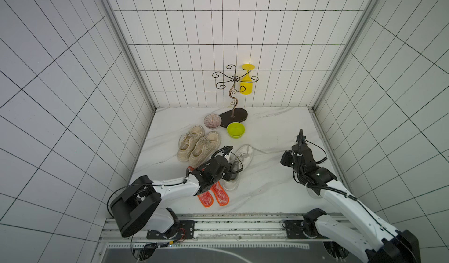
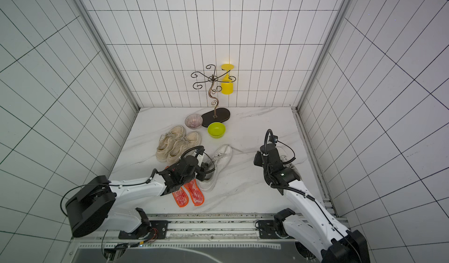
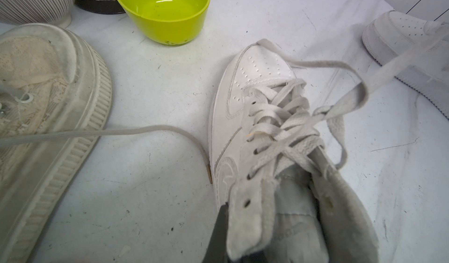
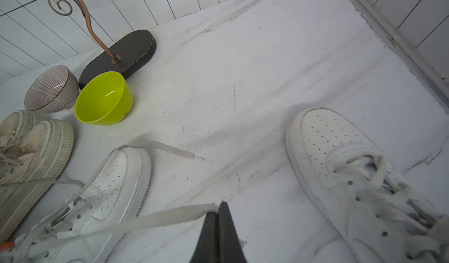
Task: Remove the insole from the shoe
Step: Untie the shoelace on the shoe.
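shoe collar (image 3: 245, 213) clamped in left end effector (image 3: 237, 223), right end effector (image 4: 218, 212) pinching lace (image 4: 170, 218)

A robotics lab test cell. Grid-lined white panels (image 1: 60, 91) in aluminium framing (image 1: 126, 47) enclose a marbled desk (image 1: 267, 176). Two arms (image 1: 175, 188) mount on a rail (image 1: 230, 227).

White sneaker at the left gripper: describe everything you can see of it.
The white sneaker looks like smooth leather, with a perforated toe, loosened grey-white laces and grey lining. It rests sole-down on the marble table, toe towards the back wall. The left gripper is shut on its collar edge; the right gripper pinches one lace end.
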Tool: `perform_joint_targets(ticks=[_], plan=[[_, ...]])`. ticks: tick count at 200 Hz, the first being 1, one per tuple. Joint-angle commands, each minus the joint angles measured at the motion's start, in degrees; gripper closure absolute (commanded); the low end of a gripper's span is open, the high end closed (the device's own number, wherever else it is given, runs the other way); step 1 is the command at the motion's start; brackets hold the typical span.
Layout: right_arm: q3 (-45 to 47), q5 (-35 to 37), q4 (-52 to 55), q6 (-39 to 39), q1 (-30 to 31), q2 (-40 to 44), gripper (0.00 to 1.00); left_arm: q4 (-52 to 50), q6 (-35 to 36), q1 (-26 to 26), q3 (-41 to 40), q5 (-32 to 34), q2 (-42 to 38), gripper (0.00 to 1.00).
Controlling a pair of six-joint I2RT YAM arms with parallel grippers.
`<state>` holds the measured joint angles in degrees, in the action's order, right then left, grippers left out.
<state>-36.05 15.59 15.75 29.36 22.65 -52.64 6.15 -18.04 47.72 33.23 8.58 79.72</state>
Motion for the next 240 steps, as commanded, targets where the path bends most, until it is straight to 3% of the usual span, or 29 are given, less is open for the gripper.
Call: perform_joint_targets(ticks=[1,22,51,66,79,92,132,161,240], plan=[[2.39,-1.71,1.59,0.06,-1.12,-0.32,1.0,0.43,0.51,-0.7,-0.63,2.08,-0.63,1.0],[2.28,-9.19,-0.52,-2.83,-1.06,-2.37,1.0,1.53,0.64,-0.63,-0.71,-0.16,-0.61,1.0],[1.14,-9.08,-0.16,-4.1,0.37,-4.04,0.56,3.29,2.04,0.95,-0.56,-2.9,-0.52,1.0],[-0.32,-7.51,0.16,-5.75,2.34,-4.02,0.43,3.52,3.46,2.94,-0.04,-2.93,-0.36,1.0],[-1.54,-10.44,-0.27,-7.39,4.11,-4.42,0.37,3.88,4.32,4.44,0.44,-3.24,0.01,1.0],[-1.54,-15.66,-2.73,-8.67,6.63,-5.28,0.36,4.66,4.96,5.54,0.52,-4.1,0.26,1.0],[-2.56,-16.32,-4.97,-11.05,18.26,-10.1,0.36,6.31,5.83,6.84,0.76,-7.55,1.18,1.0],[-2.14,-17.9,-7.01,-12.18,20.22,-10.87,0.37,6.79,6.22,7.19,0.54,-8.47,0.88,1.0],[-3.89,-12.8,-6.26,-13.15,24.34,-14.29,0.45,6.42,7.24,7.65,0.66,-9.51,0.6,1.0]])
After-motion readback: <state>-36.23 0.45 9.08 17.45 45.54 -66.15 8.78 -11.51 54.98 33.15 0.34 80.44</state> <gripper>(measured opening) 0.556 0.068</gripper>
